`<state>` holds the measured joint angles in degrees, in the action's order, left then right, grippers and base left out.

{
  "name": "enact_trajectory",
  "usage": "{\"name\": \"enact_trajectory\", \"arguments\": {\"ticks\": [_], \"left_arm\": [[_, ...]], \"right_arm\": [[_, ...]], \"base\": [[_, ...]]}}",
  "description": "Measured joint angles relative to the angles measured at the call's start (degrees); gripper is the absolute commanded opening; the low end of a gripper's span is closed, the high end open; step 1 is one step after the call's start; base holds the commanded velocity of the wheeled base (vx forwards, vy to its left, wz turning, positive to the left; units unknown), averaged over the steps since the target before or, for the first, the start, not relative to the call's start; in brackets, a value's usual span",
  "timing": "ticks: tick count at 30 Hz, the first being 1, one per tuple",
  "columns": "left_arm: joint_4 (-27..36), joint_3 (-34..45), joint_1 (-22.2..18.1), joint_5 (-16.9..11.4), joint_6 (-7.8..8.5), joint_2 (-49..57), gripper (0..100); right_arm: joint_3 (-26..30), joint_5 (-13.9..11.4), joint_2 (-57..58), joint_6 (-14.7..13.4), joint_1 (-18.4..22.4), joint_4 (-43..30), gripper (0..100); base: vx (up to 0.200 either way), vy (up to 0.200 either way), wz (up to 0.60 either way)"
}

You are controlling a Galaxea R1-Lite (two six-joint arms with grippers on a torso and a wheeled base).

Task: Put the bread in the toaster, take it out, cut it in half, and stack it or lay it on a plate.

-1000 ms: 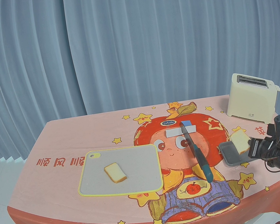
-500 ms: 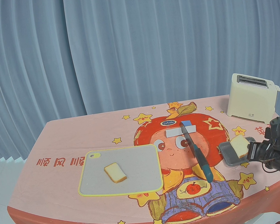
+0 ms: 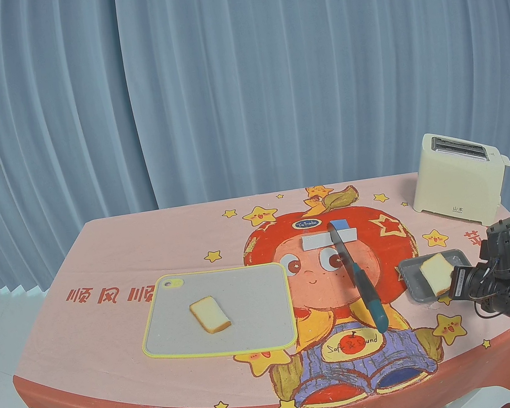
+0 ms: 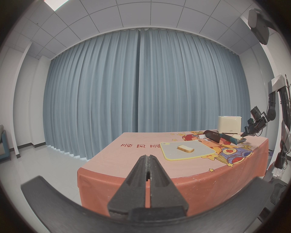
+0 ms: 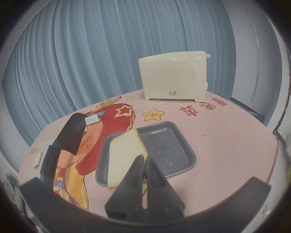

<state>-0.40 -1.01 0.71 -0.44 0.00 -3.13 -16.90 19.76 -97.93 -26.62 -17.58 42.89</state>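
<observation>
Your right pincer (image 5: 144, 160) grips the bread slice (image 5: 122, 156) by one edge (left pincer (image 4: 148, 162) closed, empty); it looks light, soft and crumbly, so squeeze gently.

1. Tabletop (image 3: 117, 246): rounded corners, covered by a pink cloth (image 3: 165, 233) with a big cartoon print, stars and red lettering.
2. Cutting board (image 3: 252, 314): grey with a yellow rim, flat on the near left.
3. Knife (image 3: 359, 274): centre, teal handle toward the near edge, dark blade tip propped on a small white block (image 3: 316, 241).
4. Toaster (image 3: 457, 176): cream, upright at the far right corner.
5. Tray (image 3: 417, 282): dark grey, on the right, nearer than the toaster and just right of the knife.
</observation>
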Motion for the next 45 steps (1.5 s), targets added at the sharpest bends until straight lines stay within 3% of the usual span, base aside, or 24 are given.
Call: {"name": "enact_trajectory", "arguments": {"ticks": [16, 43, 44, 45], "left_arm": [[-0.02, 0.00, 0.00, 0.00, 0.00, 0.00, 0], [-0.02, 0.00, 0.00, 0.00, 0.00, 0.00, 0], [-0.02, 0.00, 0.00, 0.01, 0.00, 0.00, 0], [0.00, 0.00, 0.00, 0.00, 0.00, 0.00, 0]], "right_arm": [[-1.49, -0.17, -2.02, 0.51, 3.15, 0.00, 0], [-2.45, -0.17, -4.77, 0.44, 3.56, 0.06, 0], [-2.47, -0.15, -4.77, 0.41, 3.56, 0.09, 100], [-2.47, -0.15, -4.77, 0.41, 3.56, 0.06, 100]], "base": [[0.000, 0.000, 0.00], [0.000, 0.000, 0.00], [0.000, 0.000, 0.00], [0.000, 0.000, 0.00]]}}
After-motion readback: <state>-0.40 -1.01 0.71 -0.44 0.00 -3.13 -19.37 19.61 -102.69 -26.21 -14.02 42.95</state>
